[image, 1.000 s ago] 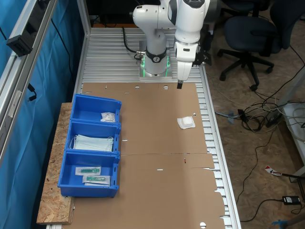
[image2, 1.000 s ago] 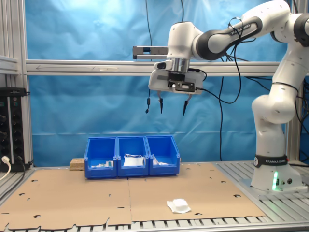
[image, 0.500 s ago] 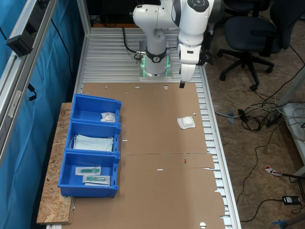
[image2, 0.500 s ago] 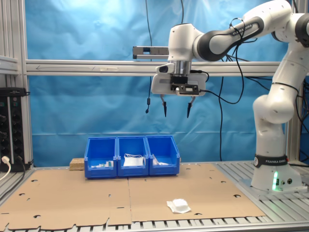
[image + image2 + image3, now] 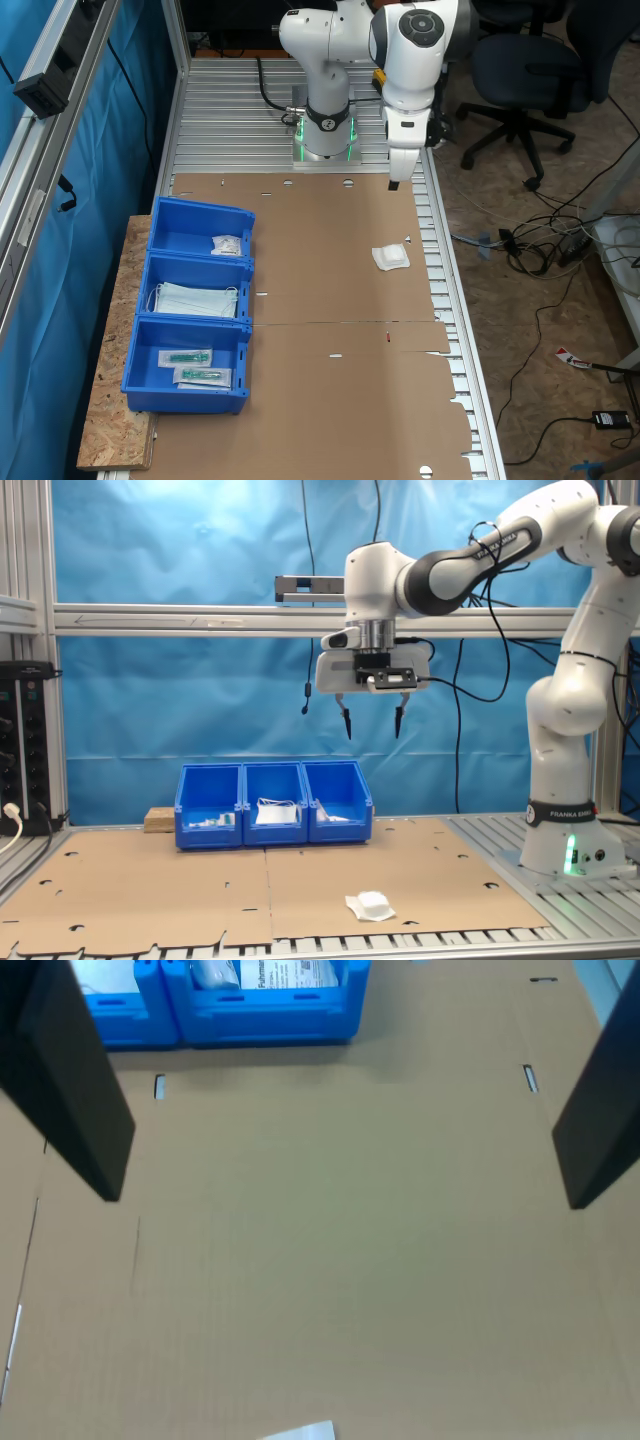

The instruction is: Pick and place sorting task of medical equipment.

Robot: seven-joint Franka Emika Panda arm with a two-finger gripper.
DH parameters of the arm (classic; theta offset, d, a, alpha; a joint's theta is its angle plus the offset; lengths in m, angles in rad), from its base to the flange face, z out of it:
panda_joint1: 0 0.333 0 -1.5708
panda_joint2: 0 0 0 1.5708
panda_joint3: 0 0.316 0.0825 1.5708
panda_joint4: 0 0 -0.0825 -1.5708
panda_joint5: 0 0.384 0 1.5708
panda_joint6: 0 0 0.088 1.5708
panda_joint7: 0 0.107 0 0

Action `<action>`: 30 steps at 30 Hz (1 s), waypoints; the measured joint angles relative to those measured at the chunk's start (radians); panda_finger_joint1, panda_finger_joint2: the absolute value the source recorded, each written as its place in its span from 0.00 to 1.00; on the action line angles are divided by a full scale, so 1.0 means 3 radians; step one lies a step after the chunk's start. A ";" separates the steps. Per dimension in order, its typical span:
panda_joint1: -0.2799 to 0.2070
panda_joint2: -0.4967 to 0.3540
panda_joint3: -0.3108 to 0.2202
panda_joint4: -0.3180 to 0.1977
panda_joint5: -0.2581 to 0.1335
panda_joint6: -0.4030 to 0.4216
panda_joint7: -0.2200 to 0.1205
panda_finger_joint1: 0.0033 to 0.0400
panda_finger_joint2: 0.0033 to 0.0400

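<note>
A small white, puffy, squarish packet lies on the brown cardboard near the first exterior view's right edge of the table; it also shows low in the second exterior view, where the packet sits near the front edge. My gripper hangs high above the table, open and holding nothing. In the first exterior view the gripper is above the cardboard's far edge, near the robot base. In the wrist view the gripper frames bare cardboard between its two black fingers, with a corner of the packet at the picture's edge.
Three blue bins stand in a row at the first exterior view's left. One holds a small white packet, the middle one pale blue face masks, the nearest one clear packets with green parts. The robot base stands behind the cardboard.
The open gripper has drifted toward the first exterior view's right and come down a little. The packet and the bins have not moved.
</note>
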 joint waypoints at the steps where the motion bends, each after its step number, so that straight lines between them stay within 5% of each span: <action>1: -0.0002 0.0018 0.0010 0.0000 0.0008 0.0004 -0.0001 1.00 1.00; 15: -0.0012 0.0259 0.0109 -0.0181 0.0077 0.0254 -0.0044 1.00 1.00; 30: -0.0025 0.0509 0.0284 -0.0609 0.0083 0.0961 -0.0056 1.00 1.00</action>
